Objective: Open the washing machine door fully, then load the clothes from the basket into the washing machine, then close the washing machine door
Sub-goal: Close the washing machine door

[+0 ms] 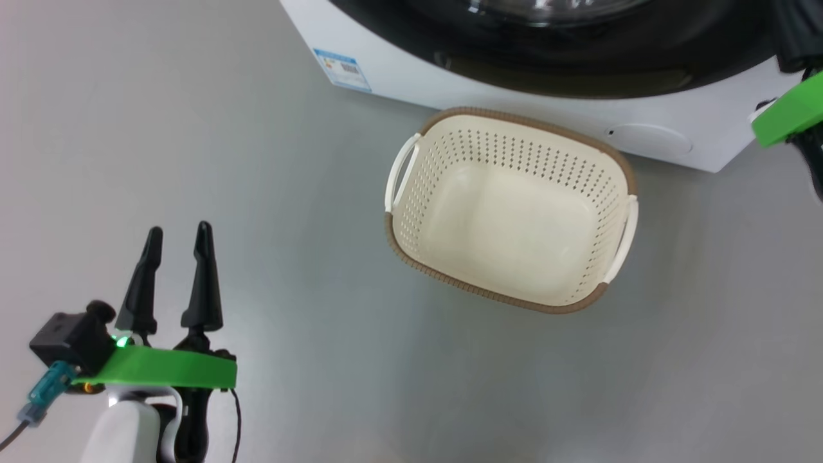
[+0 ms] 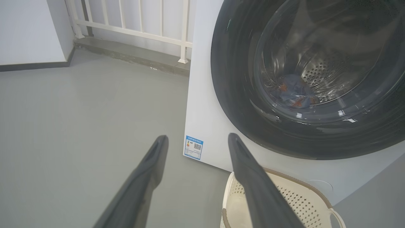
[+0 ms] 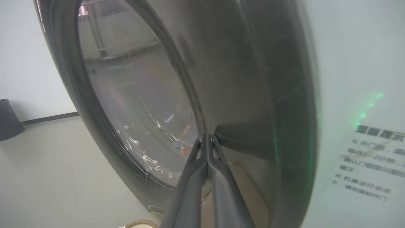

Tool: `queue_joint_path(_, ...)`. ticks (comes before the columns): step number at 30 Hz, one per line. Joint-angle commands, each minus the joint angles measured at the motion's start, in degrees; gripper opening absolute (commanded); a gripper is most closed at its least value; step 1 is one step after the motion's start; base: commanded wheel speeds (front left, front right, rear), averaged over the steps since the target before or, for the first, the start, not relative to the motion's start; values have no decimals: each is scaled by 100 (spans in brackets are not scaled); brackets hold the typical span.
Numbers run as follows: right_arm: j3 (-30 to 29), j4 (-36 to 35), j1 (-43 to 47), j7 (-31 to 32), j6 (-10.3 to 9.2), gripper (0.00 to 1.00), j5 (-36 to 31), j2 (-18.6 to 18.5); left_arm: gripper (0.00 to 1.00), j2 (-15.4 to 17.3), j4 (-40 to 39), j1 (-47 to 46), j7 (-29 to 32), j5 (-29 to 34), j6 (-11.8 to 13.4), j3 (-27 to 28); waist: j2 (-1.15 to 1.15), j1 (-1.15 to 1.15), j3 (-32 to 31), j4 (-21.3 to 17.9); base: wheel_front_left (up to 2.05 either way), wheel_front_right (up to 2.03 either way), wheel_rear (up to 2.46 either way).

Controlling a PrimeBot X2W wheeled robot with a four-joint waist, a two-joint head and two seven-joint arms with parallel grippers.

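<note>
The washing machine [image 2: 202, 104] stands white at the far side, and the washing machine door [image 2: 240, 95] lies flat against its front. Through the glass I see the clothes [image 2: 294, 91] as a blue and orange heap in the steel drum. The basket [image 1: 488, 154] sits on the floor in front of the machine with nothing in it; its corner shows in the left wrist view [image 2: 303, 196]. My left gripper [image 1: 179, 229] hangs open and empty over bare floor, left of the basket. My right gripper [image 3: 207, 137] is shut, its tips against the door's black ring.
A blue label sticker [image 1: 342, 68] marks the machine's lower front corner. A white railing [image 2: 133, 22] on a low step runs behind to the left. A dark bin [image 3: 8, 118] stands by the wall. Grey floor [image 1: 193, 128] spreads left of the basket.
</note>
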Motion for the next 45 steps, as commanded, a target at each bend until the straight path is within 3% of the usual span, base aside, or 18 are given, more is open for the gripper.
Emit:
queue_joint_path(1,-28,9,-115,-46,-6,0,-39,-109,100,173,-147,-122,-52,-51,-17,167,0,-1,136,95,0,0,0)
queue_joint_path(7,-177,389,-408,-46,-6,0,-147,-28,100,172,-124,-139,-52,-72,-19,141,0,-1,90,120,0,0,0)
queue_joint_path(18,-243,359,-74,-46,-6,0,-138,163,100,215,-80,-97,-52,-59,-19,173,0,-1,-140,-13,0,0,0)
queue_joint_path(19,-254,321,-24,-46,-6,31,-138,175,100,224,-73,-94,-52,-57,-19,170,0,-1,-163,-29,0,0,0)
queue_joint_path(20,-255,270,37,-46,-6,49,-145,190,100,233,-63,-90,-52,-56,-19,171,0,-1,-200,-51,0,0,0)
queue_joint_path(21,-254,210,104,-46,-6,86,-154,207,100,245,-53,-83,-52,-55,-19,170,0,-1,-238,-77,0,0,0)
queue_joint_path(22,-232,153,181,-46,-6,100,-191,216,100,256,-41,-75,-52,-57,-19,165,0,-1,-283,-104,0,0,0)
queue_joint_path(31,-250,-266,824,-46,-6,100,-413,448,100,401,26,-15,-52,-51,-19,73,0,-1,-708,-445,0,0,0)
queue_joint_path(45,-803,-1079,2138,-46,-6,100,-730,844,100,603,43,355,-52,-415,-20,136,0,-1,-1444,-1453,0,0,0)
